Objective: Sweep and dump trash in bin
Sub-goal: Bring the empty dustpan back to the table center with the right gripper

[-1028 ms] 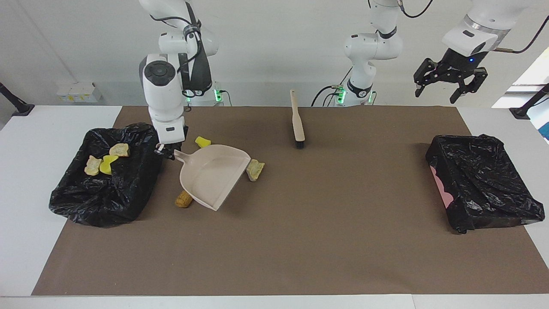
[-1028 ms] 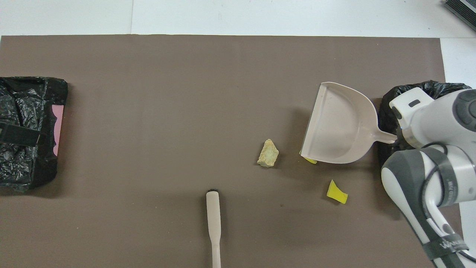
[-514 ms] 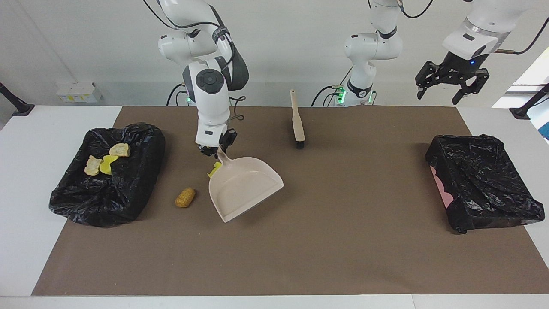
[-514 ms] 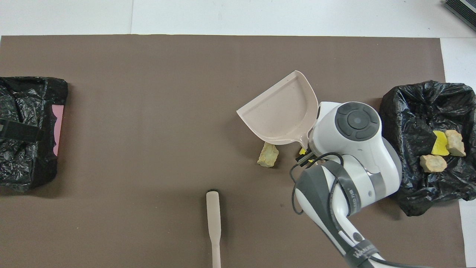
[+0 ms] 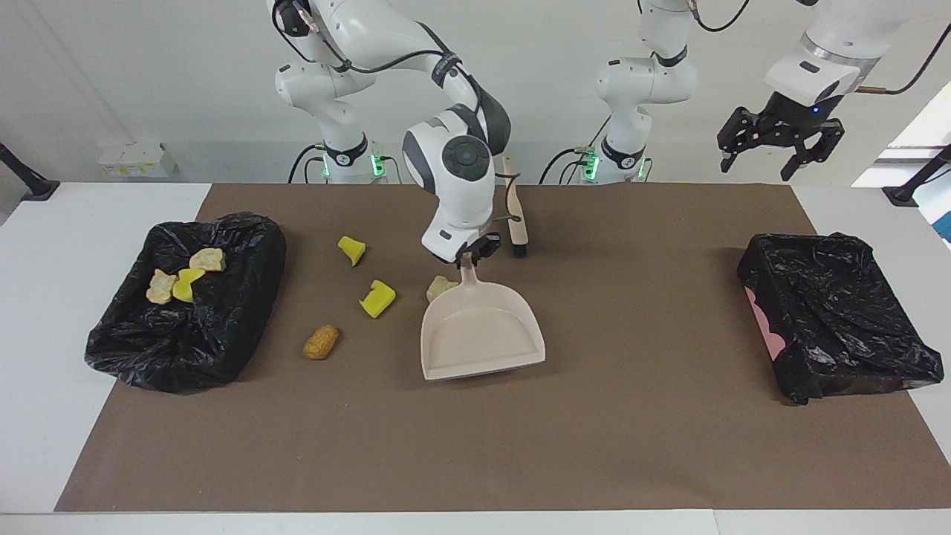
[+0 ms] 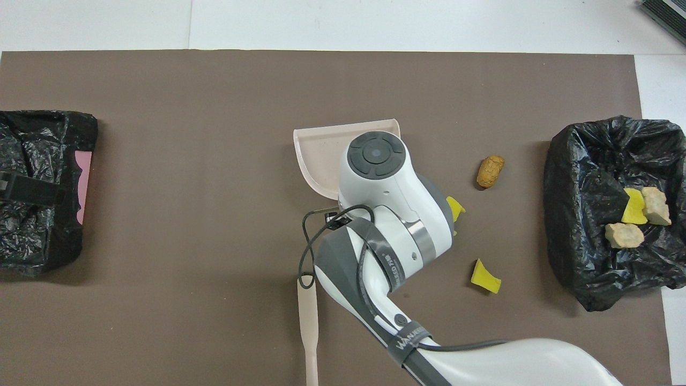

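My right gripper (image 5: pixel 466 257) is shut on the handle of the beige dustpan (image 5: pixel 481 336), which sits low over the middle of the mat with its mouth turned away from the robots. The pan is empty. Loose trash lies on the mat: a beige chunk (image 5: pixel 440 287) right beside the pan's handle, two yellow wedges (image 5: pixel 378 299) (image 5: pixel 351 249) and an orange-brown piece (image 5: pixel 321 342). The black-lined bin (image 5: pixel 249 227) at the right arm's end holds three pieces (image 5: pixel 206 259). Overhead, the arm hides most of the dustpan (image 6: pixel 319 153). My left gripper (image 5: pixel 780 146) hangs open, high up.
The beige brush (image 5: pixel 515 212) lies on the mat close to the robots, just beside my right wrist. A second black-lined bin (image 5: pixel 832 319) stands at the left arm's end. The brown mat (image 5: pixel 631 446) covers the table.
My right arm swung the dustpan from beside the bin to the mat's middle and turned its mouth away from the robots. The trash it had covered now shows. The left arm waits.
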Robot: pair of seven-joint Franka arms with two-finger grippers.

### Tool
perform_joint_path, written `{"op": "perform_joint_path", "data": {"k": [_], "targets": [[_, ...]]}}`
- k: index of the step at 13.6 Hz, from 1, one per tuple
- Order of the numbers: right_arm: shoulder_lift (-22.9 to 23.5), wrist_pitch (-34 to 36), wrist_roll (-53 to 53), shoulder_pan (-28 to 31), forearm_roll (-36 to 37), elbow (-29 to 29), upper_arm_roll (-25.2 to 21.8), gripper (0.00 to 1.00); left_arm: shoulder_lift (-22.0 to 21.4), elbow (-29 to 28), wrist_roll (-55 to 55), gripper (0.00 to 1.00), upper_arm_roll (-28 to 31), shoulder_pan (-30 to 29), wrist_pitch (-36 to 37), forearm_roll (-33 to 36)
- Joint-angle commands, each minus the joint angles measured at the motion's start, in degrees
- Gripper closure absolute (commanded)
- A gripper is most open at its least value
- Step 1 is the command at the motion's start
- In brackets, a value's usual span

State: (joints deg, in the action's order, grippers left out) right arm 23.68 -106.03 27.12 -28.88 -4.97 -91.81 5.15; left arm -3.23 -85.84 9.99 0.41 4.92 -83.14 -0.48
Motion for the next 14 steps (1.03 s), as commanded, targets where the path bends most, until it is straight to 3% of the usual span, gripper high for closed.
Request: {"op": "perform_joint_path", "data": {"k": [1,4,5,6,11,14], "targets": [[7.94,3.29,5.46,-1.78,-3.99,10.15,-0.14,1.0,-1.51,-1.7,-0.59,0.0,-0.32,-0.52,-0.53,1.01],[10.59,2.59,8.29,-2.68,-4.78,11.65,-0.05,1.0,-1.51,-1.7,-0.59,0.0,-0.32,-0.52,-0.53,1.01],[10.59,3.28,8.3,-2.68,-5.05,11.65,-0.14,0.89,-1.51,-1.7,-0.59,0.0,-0.32,-0.61,-0.53,1.01],[10.16,2.5,8.3,-2.59,-4.79,11.57,-0.14,0.01,-1.51,-1.62,-0.59,0.0,-0.32,-0.61,-0.53,1.01],[4.81,5.38,8.12,-4.16,-4.26,9.03,-0.14,0.0,-1.43,-1.62,-0.59,0.0,-0.32,-0.52,-0.53,1.01],[-2.38,6.1,9.34,-6.7,-4.44,1.93,-0.14,0.0,-1.43,-1.62,-0.67,0.0,-0.32,-0.52,-0.44,1.01]]}}
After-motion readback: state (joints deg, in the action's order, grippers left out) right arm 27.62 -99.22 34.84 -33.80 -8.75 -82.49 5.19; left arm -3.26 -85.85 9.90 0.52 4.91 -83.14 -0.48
